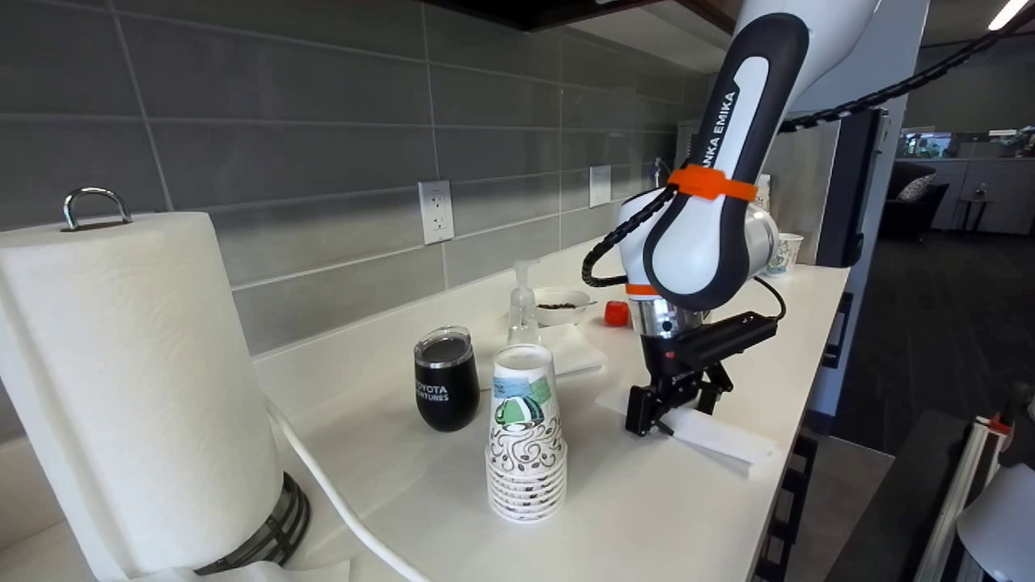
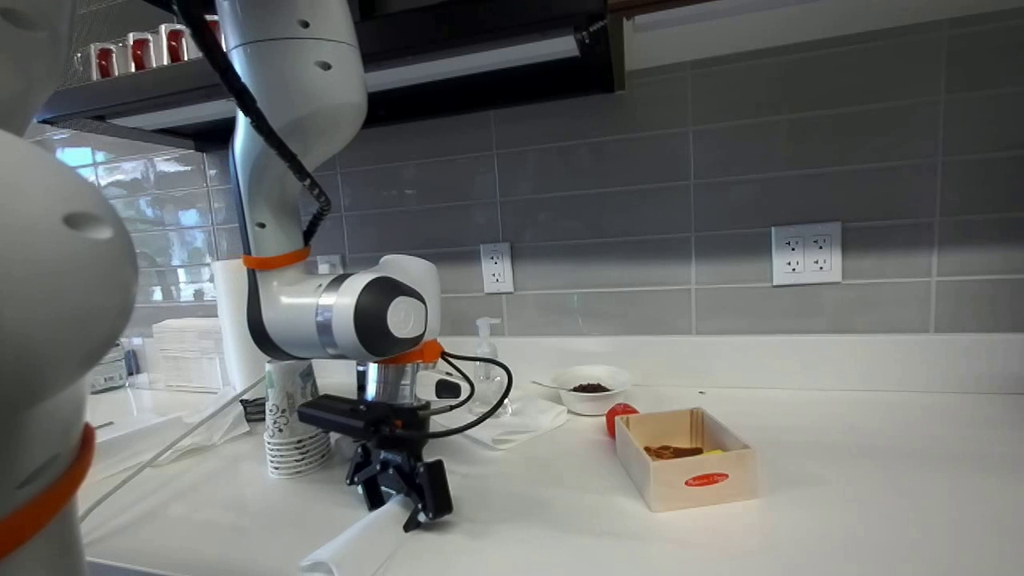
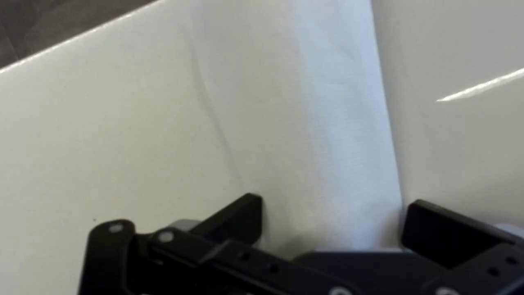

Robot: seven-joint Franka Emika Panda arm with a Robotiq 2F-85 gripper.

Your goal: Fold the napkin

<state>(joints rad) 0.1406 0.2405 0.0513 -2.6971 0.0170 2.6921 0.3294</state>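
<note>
The white napkin lies on the counter as a long, narrow folded strip reaching toward the front edge. It also shows in an exterior view as a rounded strip and in the wrist view. My gripper points down over it, low near the counter; it shows too in an exterior view. In the wrist view the gripper is open, with the fingers wide apart and the strip between them. The right finger is at the strip's right edge; I cannot tell if it touches. The strip's part under the gripper is hidden.
A stack of paper cups, a black tumbler and a paper-towel roll stand near the arm. Another white sheet lies by the soap dispenser. A bowl, red object and wooden box stand beyond.
</note>
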